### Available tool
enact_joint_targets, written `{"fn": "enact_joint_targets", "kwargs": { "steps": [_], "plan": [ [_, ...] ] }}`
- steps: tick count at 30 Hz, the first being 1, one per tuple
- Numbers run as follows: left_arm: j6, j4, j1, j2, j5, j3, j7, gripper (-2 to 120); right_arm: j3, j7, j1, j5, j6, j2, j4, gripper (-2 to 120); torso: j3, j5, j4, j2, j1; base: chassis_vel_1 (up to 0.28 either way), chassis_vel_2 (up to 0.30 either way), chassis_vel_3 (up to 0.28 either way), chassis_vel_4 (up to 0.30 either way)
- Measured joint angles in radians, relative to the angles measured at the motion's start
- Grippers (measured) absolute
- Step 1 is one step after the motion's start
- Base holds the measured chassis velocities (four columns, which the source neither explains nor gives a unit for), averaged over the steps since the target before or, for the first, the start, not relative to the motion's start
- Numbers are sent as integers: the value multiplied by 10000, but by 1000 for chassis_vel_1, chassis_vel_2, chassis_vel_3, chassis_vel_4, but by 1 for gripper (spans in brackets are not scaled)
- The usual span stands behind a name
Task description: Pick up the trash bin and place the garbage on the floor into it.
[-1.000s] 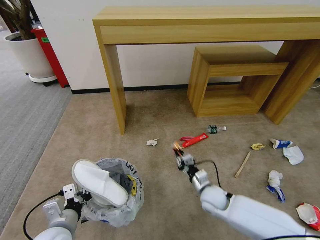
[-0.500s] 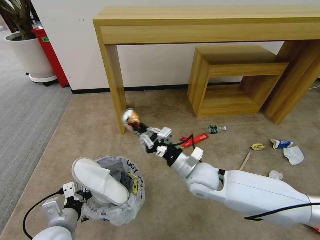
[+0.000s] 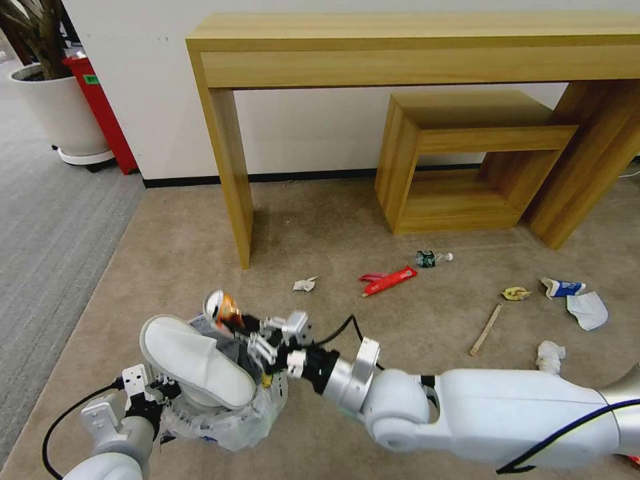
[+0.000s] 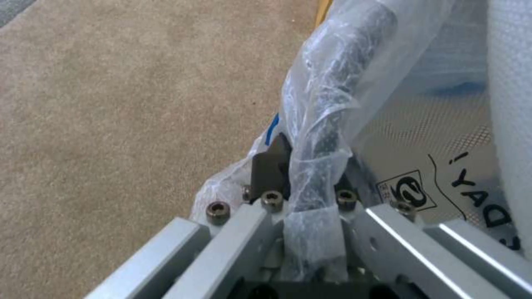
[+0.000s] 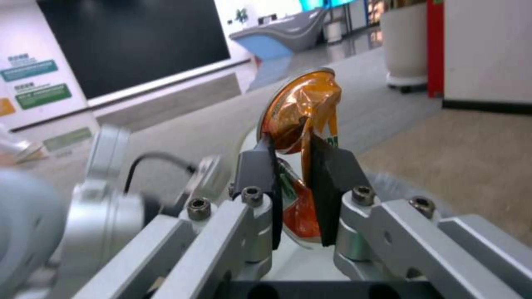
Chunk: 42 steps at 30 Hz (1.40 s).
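Note:
The trash bin (image 3: 230, 410), lined with a crinkly bag, stands on the beige floor (image 3: 333, 227) at the lower left with a white slipper (image 3: 193, 363) sticking out of it. My left gripper (image 3: 155, 395) is shut on the bin's bag-covered rim (image 4: 332, 99), clamped at the left gripper (image 4: 304, 178). My right gripper (image 3: 252, 331) hovers over the bin's opening, shut on a crushed orange can (image 3: 223, 310); the wrist view shows that can (image 5: 302, 110) pinched in the right gripper (image 5: 294, 187). Garbage on the carpet: tissue (image 3: 304, 285), red wrapper (image 3: 388, 281), bottle (image 3: 430, 257), stick (image 3: 485, 329).
More litter lies to the right: a yellow wrapper (image 3: 515, 293), a blue-white wrapper (image 3: 562, 287), a white slipper (image 3: 587, 309) and a tissue (image 3: 550, 355). A wooden console table's leg (image 3: 233, 180) and a low nested table (image 3: 460, 167) stand behind. Grey carpet (image 3: 47, 220) lies left.
My right gripper lifted the orange can from the floor, swung left past the table leg, and now holds it over the bin. The left arm and bin stayed put.

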Motion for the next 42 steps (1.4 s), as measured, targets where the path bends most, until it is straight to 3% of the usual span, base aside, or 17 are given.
{"fn": "enact_joint_targets", "kwargs": {
  "steps": [9, 27, 38, 41, 42],
  "plan": [
    [-13, 47, -62, -124, 29, -24, -2, 0, -449, 23, -462, -407, -6, 7, -503, 11, 0, 0, 0, 0, 0, 0, 0, 0, 0],
    [16, -351, 133, -552, 302, 95, 20, 0, -881, 242, -531, -627, -229, 1351, -2277, 11, 0, 0, 2, -1, 0, 0, 0, 0, 0],
    [28, -482, 234, -597, 390, 110, 44, 0, -777, 477, -436, -814, -451, 1531, -2570, 11, 0, -1, 1, 0, 0, 0, 0, 0, 0],
    [28, -461, 269, -631, 442, 116, 52, 0, -574, 523, -412, -786, -558, 1438, -2472, 26, 0, -1, 1, 0, 0, 0, 0, 0, 0],
    [28, -461, 269, -631, 442, 116, 52, 0, -574, 523, -412, -786, -558, 1438, -2472, 26, 0, -1, 1, 0, 0, 0, 0, 0, 0]
  ]
}}
